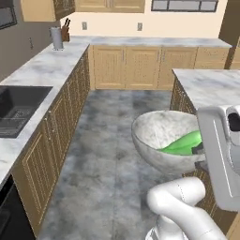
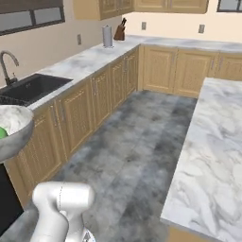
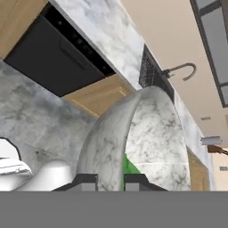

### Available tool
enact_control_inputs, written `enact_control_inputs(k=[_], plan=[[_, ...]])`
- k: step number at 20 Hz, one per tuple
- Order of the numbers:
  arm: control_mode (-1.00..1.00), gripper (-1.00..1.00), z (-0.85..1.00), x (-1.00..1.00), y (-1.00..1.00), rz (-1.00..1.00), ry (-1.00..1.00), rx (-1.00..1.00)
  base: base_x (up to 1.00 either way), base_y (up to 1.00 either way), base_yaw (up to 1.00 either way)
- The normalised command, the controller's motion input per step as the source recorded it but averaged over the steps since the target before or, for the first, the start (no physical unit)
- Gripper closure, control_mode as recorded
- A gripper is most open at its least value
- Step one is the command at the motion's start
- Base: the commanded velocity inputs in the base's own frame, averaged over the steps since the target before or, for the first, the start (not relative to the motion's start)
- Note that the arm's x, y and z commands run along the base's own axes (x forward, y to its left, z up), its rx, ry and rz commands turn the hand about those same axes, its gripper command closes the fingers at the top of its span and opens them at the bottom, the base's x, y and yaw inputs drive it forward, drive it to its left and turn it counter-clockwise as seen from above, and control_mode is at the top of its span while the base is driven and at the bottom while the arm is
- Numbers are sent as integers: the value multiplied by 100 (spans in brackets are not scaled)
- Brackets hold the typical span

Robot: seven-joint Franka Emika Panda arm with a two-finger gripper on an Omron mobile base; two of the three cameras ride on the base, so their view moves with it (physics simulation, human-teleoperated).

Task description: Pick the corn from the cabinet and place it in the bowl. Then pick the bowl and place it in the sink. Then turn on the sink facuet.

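Jaws pinch the rim of the deep marbled stone bowl (image 1: pixel 161 140), held over grey floor; smooth green corn (image 1: pixel 185 143) lies inside.

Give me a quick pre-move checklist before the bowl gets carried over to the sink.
1. Corn inside the bowl: ok.
2. Jaws astride the bowl's rim, one finger on each side: ok.
3. Bowl carried over the floor, off any counter: ok.
4. Sink basin free for the bowl: cannot tell, partly hidden.
5. Faucet upright behind the sink: ok.
6. Grip firmness: cannot tell.
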Motion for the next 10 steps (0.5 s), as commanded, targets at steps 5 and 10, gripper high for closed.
enact_control_inputs(k=[5, 10], plan=[[100, 100, 0, 0, 0, 0, 0, 0, 100, -10, -41], [100, 100, 0, 0, 0, 0, 0, 0, 100, 0, -24]])
